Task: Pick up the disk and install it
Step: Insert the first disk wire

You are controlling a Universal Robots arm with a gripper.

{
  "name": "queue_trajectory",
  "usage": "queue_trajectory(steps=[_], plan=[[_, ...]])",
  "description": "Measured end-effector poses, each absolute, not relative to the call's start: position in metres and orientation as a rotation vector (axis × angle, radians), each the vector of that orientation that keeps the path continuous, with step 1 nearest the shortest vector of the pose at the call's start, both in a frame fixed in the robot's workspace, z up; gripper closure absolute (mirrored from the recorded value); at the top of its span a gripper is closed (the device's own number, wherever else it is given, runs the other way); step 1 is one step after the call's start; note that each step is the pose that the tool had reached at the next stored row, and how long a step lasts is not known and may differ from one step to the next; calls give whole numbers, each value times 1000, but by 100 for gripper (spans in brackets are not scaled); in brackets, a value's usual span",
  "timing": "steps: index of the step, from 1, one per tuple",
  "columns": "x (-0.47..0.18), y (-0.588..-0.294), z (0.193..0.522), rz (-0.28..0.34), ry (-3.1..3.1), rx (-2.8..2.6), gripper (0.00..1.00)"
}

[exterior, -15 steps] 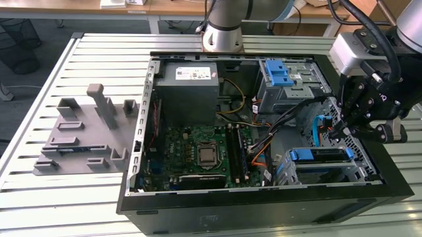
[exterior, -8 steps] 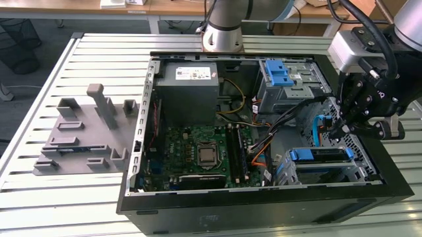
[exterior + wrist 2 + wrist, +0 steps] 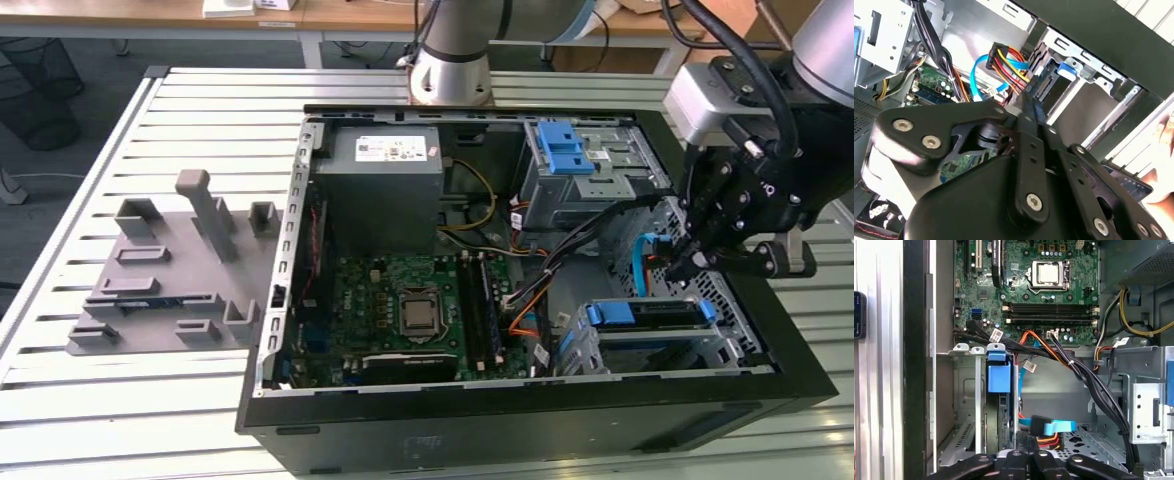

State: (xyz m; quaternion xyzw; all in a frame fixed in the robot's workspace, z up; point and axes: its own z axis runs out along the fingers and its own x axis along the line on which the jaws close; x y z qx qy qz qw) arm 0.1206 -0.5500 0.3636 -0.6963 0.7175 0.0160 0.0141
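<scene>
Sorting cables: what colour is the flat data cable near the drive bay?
Light blue flat data cable, clearest in the first wrist view.

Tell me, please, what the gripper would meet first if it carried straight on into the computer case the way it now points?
Probably the blue cable and its black connector just ahead of the gripper, beside the disk in its bay; depth is unclear.
</scene>
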Motion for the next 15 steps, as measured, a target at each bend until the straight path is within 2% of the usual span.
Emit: queue_trajectory(steps=[1, 8, 9, 15], plan=[[121, -549, 363, 50, 2234, -2168, 83], [121, -549, 358, 25, 2219, -2160, 82], [121, -549, 357, 20, 2217, -2158, 75], [121, -549, 354, 19, 2215, -2157, 75]])
